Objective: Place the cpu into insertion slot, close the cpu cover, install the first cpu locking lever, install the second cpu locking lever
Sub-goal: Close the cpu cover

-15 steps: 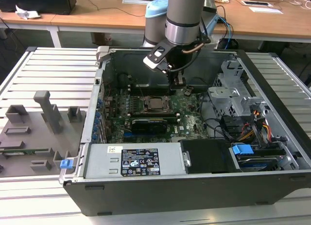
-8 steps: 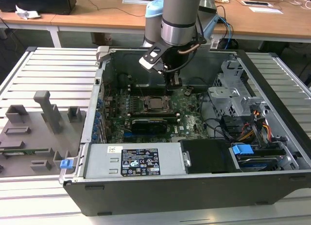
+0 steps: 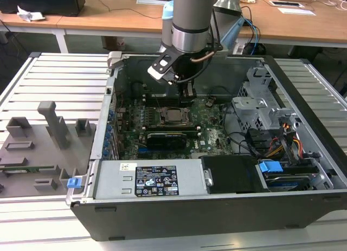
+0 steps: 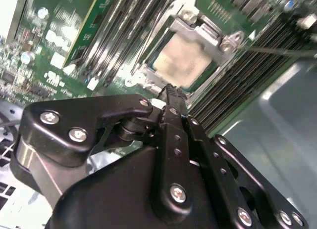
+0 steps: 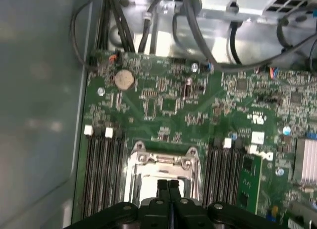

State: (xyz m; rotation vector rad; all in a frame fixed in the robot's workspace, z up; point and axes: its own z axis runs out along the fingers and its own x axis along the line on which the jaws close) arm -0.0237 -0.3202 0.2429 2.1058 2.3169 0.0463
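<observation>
Exterior view: the gripper (image 3: 187, 98) hangs inside the open computer case (image 3: 303, 99), close over the cpu (image 3: 174, 116), which lies in the insertion slot (image 3: 161, 121) on the green circuit board (image 3: 214, 129). Second wrist view: its fingers (image 4: 171, 115) are pressed together (nothing between them), their tips just short of the cpu. First wrist view: the cpu cover (image 5: 161, 157) lies flat, framing the chip beneath the fingertips.

Partly out of sight
In the second wrist view the gripper (image 4: 171, 90) hides the near edge of the cpu cover (image 4: 200, 33); a locking lever (image 4: 277, 51) runs off the picture.
</observation>
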